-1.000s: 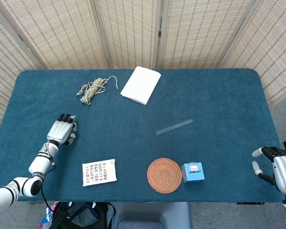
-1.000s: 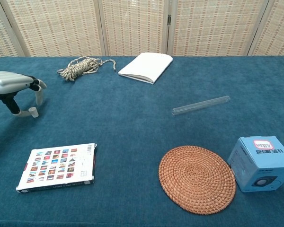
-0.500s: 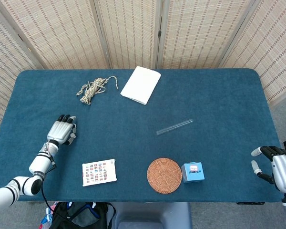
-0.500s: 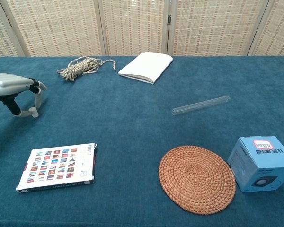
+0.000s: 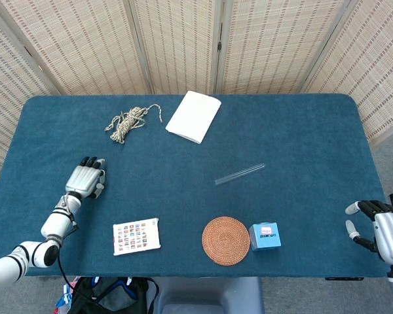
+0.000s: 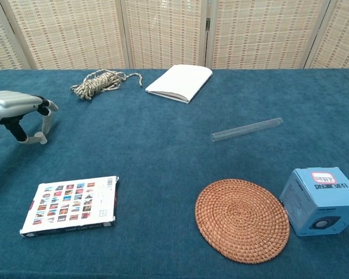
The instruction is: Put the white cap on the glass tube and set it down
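**Inspector:** Status of the left hand (image 6: 20, 113)?

**Assessor:** It sits low over the left side of the desk (image 5: 301, 131). In the chest view its fingers (image 6: 45, 119) curl downward around the white cap (image 6: 39, 138), thumb and a finger at either side. Over the last second the cap has shifted slightly under the hand and now looks pinched. It appears to have the cap, though whether the cap is clear of the cloth cannot be told.

**Inspector:** And the glass tube (image 5: 240, 174)?

**Assessor:** Unmoved. It lies flat right of centre, well apart from the left hand, with the woven coaster (image 5: 226, 240) and the blue box (image 5: 265, 235) nearer the front edge.

**Inspector:** The right hand (image 5: 376, 226)?

**Assessor:** At the desk's right front corner, fingers spread, holding nothing. It has barely moved. It shows in the head view only.

**Inspector:** Other items?

**Assessor:** A rope coil (image 5: 128, 122) and a white notebook (image 5: 194, 116) at the back; a printed card box (image 5: 136, 236) near the front left.

**Inspector:** What does this mean for the task?

**Assessor:** In my judgement it is at the opening step: the cap grasp is settling. Tube pickup, capping and set-down remain, and the small cap could slip from a light pinch.
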`<state>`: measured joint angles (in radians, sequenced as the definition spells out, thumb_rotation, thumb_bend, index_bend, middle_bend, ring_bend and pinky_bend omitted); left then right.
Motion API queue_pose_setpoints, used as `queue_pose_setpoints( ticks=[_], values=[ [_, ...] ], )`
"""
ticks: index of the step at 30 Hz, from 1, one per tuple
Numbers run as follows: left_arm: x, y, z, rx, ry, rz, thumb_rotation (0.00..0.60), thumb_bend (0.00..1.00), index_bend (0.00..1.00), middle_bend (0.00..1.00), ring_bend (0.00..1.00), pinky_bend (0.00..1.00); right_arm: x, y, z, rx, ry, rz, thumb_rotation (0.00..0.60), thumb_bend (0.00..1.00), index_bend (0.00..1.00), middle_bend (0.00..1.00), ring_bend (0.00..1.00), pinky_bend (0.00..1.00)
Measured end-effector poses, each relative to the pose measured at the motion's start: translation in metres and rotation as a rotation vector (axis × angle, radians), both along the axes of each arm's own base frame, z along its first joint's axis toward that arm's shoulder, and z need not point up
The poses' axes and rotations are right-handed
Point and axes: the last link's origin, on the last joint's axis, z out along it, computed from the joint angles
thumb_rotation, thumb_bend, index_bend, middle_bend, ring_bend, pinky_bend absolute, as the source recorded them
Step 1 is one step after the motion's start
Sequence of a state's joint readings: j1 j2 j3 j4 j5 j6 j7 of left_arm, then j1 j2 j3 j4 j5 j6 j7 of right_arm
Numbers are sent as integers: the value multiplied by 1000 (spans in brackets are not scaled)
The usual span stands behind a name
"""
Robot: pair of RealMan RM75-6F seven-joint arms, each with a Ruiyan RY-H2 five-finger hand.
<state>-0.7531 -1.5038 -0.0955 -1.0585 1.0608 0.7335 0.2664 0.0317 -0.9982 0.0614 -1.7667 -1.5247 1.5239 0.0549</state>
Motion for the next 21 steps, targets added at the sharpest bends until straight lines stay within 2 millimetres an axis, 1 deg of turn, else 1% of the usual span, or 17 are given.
queue_pose_setpoints(
  ticks=[6,11,14,17,20,21],
  values=[
    [4,1,4,11,-37,2,600,376,525,27,0,0,2,-2,0,9,9,5,600,353,470,464,371,404],
    [12,-1,11,14,-85,-5,600,382,526,43,0,0,9,-13,-1,42,37,34,600,354,470,464,371,404],
    [19,-3,17,11,-121,-13,600,382,525,45,0,0,17,-25,-3,76,66,63,600,353,470,462,371,404],
    [29,-7,23,3,-160,-24,600,383,526,46,0,0,26,-43,-6,121,94,98,600,353,470,463,380,411],
    [39,-12,28,-6,-195,-37,600,383,528,48,0,0,38,-66,-12,171,116,132,600,354,470,492,426,481],
    [42,-13,29,-9,-204,-45,600,382,528,48,0,0,43,-76,-15,192,124,147,600,354,470,506,446,507]
  ],
)
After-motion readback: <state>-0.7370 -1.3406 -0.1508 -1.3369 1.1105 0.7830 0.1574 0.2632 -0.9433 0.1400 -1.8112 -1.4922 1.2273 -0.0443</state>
